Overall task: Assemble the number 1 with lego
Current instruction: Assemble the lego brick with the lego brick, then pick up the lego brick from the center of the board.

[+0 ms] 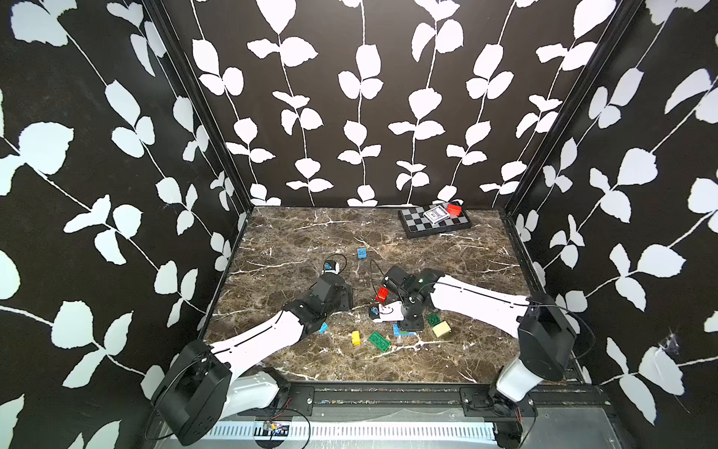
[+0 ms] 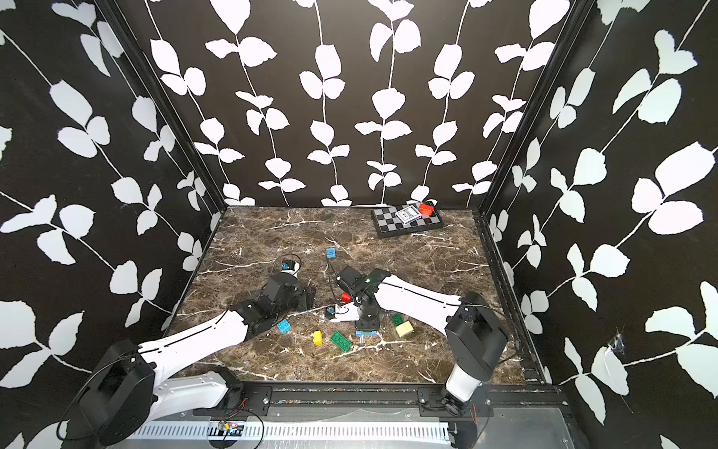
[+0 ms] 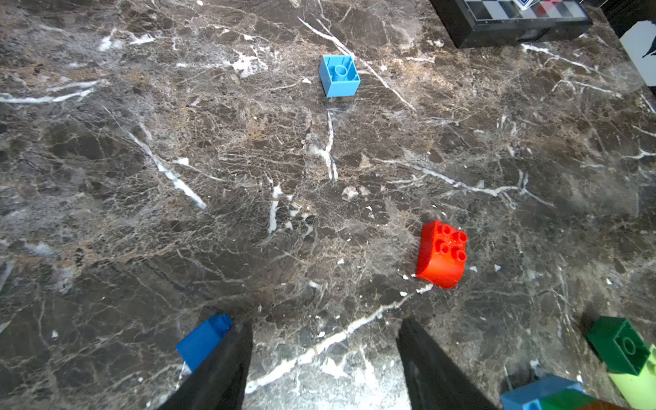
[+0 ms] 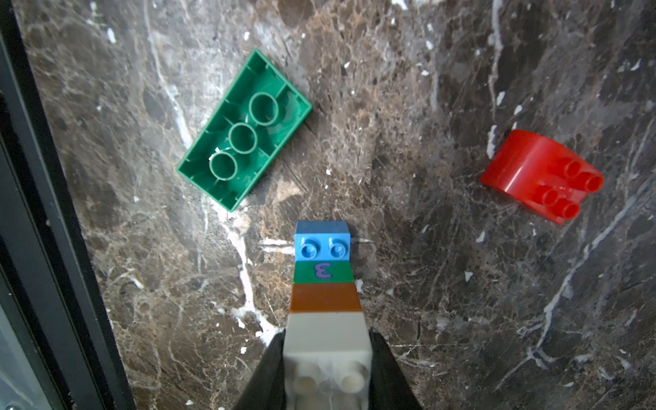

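1. The right jaws are clamped on the white brick [image 4: 328, 333] at the top of my stack [image 4: 323, 273]. From there down it goes white, orange, green with a "3" on it, then light blue at the foot. With the top piece held, the whole column hangs straight under the wrist and shouldn't twist apart.
2. The stack is near the front middle of the desk [image 1: 311, 233], low over the marble. I can't tell whether the blue foot is actually touching down.
3. The left jaws are apart with nothing between them, low over the desk. A blue brick [image 3: 204, 340] sits just outside one finger, and I can't tell if it's touching. My guess is that arm is waiting open so it can fetch the next piece or steady the column.
4. There are loose bits around:
   - The long green brick [image 4: 245, 129] is upside down just beside the stack.
   - The yellow brick [image 1: 355, 337] is near that one.
   - The curved red brick [image 3: 442, 253] stands upright with its studs pointing up.
   - A light blue brick [image 3: 339, 75] is flipped over, further back.
5. The way I see it, the column is the upright stroke of the 1. It probably wants a bit more on top, and anything upside down needs righting first.
6. The chessboard [image 1: 417, 229] sits in the back corner, well out of the way.
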You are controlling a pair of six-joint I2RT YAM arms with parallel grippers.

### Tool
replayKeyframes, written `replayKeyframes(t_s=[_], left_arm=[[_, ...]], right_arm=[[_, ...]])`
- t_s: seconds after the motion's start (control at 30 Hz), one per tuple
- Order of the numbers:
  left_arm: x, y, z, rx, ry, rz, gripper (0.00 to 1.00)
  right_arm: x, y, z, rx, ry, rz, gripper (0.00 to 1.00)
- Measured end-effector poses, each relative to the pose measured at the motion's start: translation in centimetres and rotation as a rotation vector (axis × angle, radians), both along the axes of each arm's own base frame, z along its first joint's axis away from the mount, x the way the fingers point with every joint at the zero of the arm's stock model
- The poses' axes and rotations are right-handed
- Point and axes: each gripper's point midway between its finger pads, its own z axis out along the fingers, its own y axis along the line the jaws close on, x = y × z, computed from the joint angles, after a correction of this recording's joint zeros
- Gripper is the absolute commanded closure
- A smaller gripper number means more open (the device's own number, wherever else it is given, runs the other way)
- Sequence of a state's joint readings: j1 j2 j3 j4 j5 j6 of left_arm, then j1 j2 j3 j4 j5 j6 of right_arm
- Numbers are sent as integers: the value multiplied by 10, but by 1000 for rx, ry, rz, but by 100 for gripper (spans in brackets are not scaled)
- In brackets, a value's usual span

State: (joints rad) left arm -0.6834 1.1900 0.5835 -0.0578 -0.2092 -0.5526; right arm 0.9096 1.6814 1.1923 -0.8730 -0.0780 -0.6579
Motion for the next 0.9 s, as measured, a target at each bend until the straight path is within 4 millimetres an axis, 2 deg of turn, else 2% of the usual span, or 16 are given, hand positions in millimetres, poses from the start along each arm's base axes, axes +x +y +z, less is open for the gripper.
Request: replayKeyframes(t_s=[0.13,0.23,0.3,0.4,0.57,0.67,0.73,0.9], left_arm=[[-1,0,-1,0,4,-3,32],[-1,-1,-1,1,4,-9,32],[-1,-1,-1,6,2,-17,31],[-2,-2,0,17,-1,-34,31],[-5,-5,-1,39,7,-84,31],[-6,-12,3,45,13,-131,31],[-4,-20,6,50,22,-171,31],[9,-52,12,70,65,-277,32]], right_arm=[[1,3,3,13,5,-12,50],[-6,3,-15,-16,71,-39,35],[-8,5,-15,-5,89,-69,28],[1,12,11,101,55,-152,20],[20,16,78,373,-59,-328,19],[30,-2,89,464,-95,-531,23],[41,-22,85,471,-106,-736,27],[77,-90,63,416,-62,-1317,31]])
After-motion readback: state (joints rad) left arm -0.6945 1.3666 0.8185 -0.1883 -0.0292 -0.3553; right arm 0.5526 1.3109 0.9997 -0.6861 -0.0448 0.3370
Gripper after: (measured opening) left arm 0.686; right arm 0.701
